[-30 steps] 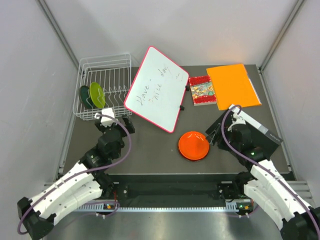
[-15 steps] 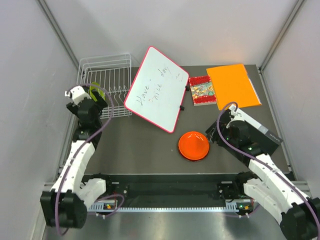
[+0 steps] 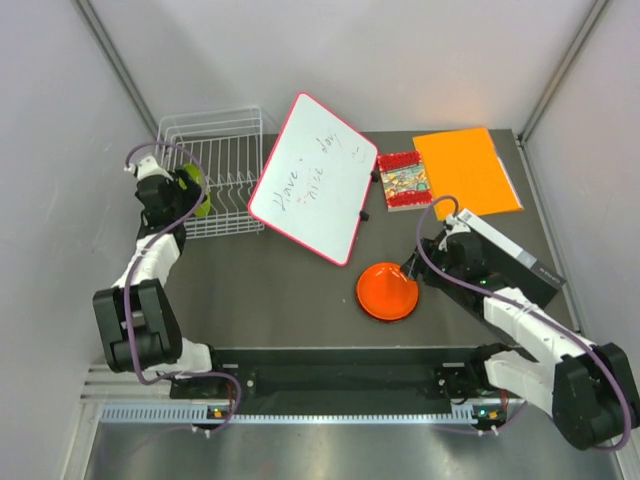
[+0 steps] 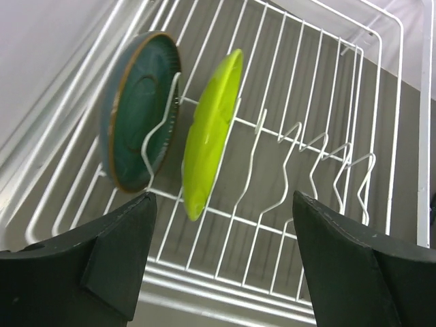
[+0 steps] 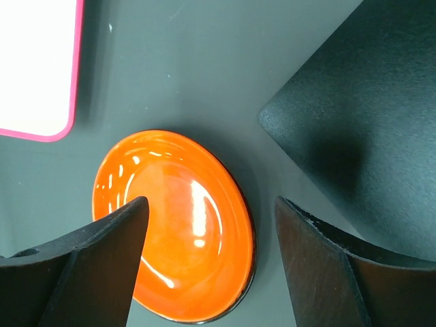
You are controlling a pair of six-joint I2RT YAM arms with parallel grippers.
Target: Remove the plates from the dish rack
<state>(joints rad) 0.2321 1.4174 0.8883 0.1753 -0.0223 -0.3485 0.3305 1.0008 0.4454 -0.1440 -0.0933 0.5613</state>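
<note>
Two plates stand on edge between the wires of the white dish rack (image 4: pixel 320 41), at its left end: a dark teal plate (image 4: pixel 136 112) and a lime green plate (image 4: pixel 211 129) to its right. My left gripper (image 4: pixel 222 196) hangs open over the rack's near rim, short of both plates, with nothing between its fingers. In the top view the left gripper (image 3: pixel 178 190) covers the teal plate and only the green plate (image 3: pixel 199 192) shows. An orange plate (image 5: pixel 170 225) lies flat on the dark table. My right gripper (image 5: pixel 209 201) is open above the plate's right edge.
A pink-framed whiteboard (image 3: pixel 310 178) leans just right of the rack (image 3: pixel 230 135). A red patterned book (image 3: pixel 402 181) and an orange folder (image 3: pixel 467 172) lie at the back right. A flat black panel (image 3: pixel 520 262) lies by the right arm, close to the orange plate (image 3: pixel 388 291).
My left arm has swung from the table in front of the rack out to the rack's left end, facing the plates. The right gripper has shifted slightly toward the orange plate.
</note>
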